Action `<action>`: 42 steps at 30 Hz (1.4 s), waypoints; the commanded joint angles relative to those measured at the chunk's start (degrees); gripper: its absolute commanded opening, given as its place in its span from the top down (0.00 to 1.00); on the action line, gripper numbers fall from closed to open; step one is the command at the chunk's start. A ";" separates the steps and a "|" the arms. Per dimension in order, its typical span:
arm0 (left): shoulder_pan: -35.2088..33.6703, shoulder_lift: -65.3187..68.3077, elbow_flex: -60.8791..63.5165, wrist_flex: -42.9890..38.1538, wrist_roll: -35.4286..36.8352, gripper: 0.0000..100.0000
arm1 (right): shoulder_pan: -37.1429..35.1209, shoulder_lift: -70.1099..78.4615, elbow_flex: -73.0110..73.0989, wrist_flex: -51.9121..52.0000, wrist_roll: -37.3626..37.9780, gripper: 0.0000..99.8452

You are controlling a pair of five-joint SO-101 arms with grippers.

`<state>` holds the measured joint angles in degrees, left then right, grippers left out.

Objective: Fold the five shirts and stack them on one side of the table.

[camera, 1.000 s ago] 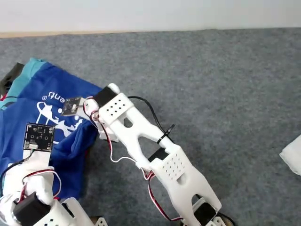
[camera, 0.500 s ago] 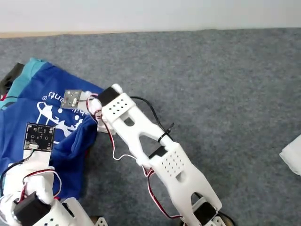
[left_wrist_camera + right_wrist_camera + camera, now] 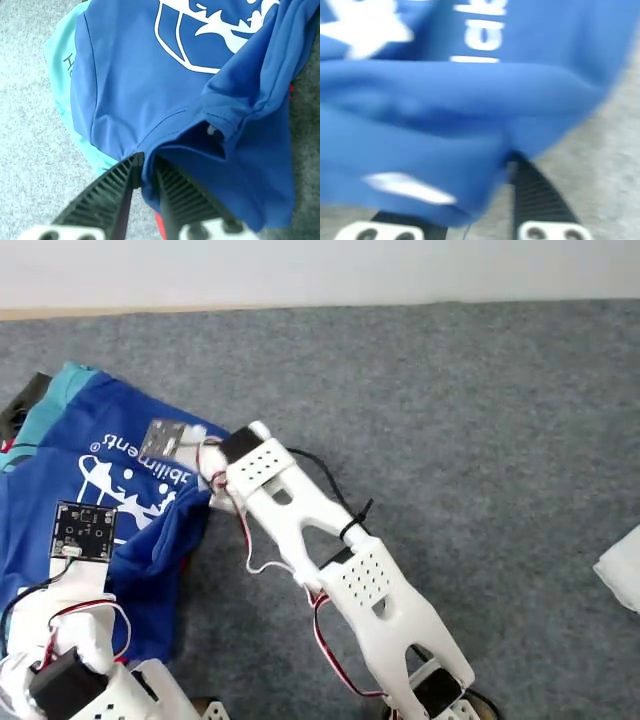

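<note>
- Blue shirt (image 3: 110, 480) lies at the left side of the table (image 3: 450, 440), on top of a teal shirt (image 3: 55, 390), rumpled and part folded.
- Left gripper (image 3: 144, 167): jaws pinched shut on the blue shirt's edge.
- Right gripper (image 3: 495, 165): view blurred, but it looks to be still closing on a fold of the same shirt, with cloth draped over one jaw.
- Handling: light, limp cloth that sags between grips. Best taken at hem or seam corners and kept taut.

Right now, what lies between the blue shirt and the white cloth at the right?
High view: the right arm beside the blue shirt, then bare grey table up to the white cloth.
</note>
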<state>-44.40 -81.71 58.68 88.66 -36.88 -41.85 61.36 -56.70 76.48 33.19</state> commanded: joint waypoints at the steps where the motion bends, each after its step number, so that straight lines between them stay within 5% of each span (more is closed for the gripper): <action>1: -0.44 0.18 -0.31 -0.97 0.44 1.00 | 1.45 0.40 -5.19 0.31 3.08 0.98; 14: 0.88 -0.18 -13.05 -8.97 5.54 1.00 | 9.54 0.48 -35.08 22.46 4.22 0.99; 25: 22.15 0.18 -28.53 -19.34 17.85 1.00 | 17.98 -12.09 -39.47 26.42 4.13 0.99; 31: 30.86 0.35 -29.41 -29.80 16.00 1.00 | 22.81 -22.81 -39.30 26.42 4.13 0.99; 36: 31.56 2.90 -29.58 -36.57 8.53 1.00 | 27.56 -30.46 -39.21 26.51 4.13 0.99; 42: 32.70 10.81 -35.30 -42.11 8.44 1.00 | 33.71 -38.29 -39.21 26.51 4.13 0.99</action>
<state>-13.01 -75.03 27.56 49.89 -27.82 -11.52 29.19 -93.45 100.48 37.05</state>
